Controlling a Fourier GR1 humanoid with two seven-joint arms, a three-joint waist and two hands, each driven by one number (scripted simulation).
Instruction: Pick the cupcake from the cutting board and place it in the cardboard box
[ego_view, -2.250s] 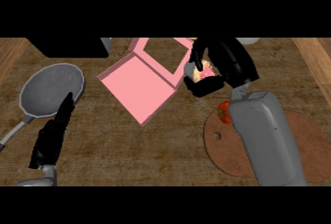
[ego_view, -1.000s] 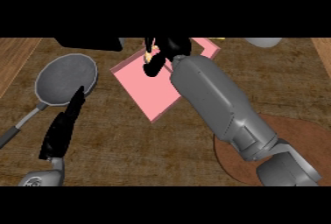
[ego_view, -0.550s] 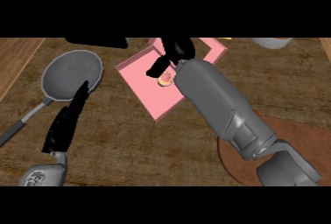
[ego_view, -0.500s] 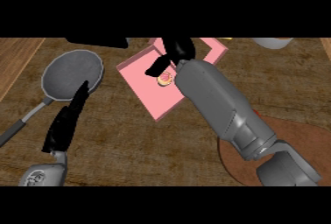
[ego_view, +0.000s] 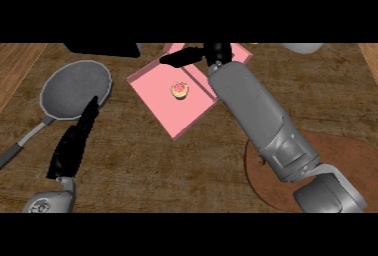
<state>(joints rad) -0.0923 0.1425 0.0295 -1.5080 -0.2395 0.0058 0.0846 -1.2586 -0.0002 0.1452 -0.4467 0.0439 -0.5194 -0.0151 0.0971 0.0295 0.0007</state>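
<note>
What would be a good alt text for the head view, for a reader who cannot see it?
A small cupcake sits inside an open pink box on a wooden counter, with the right robot hand open just above it. The left robot hand rests, fingers straight, beside a grey pan; a brown cutting board lies at right.

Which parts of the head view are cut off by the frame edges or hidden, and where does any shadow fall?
Head view: the dark object at the top edge is cropped; the right robot hand overlaps the pink box's far part; the frying pan's handle runs off the left edge; no clear shadow shows beside the cupcake.
</note>
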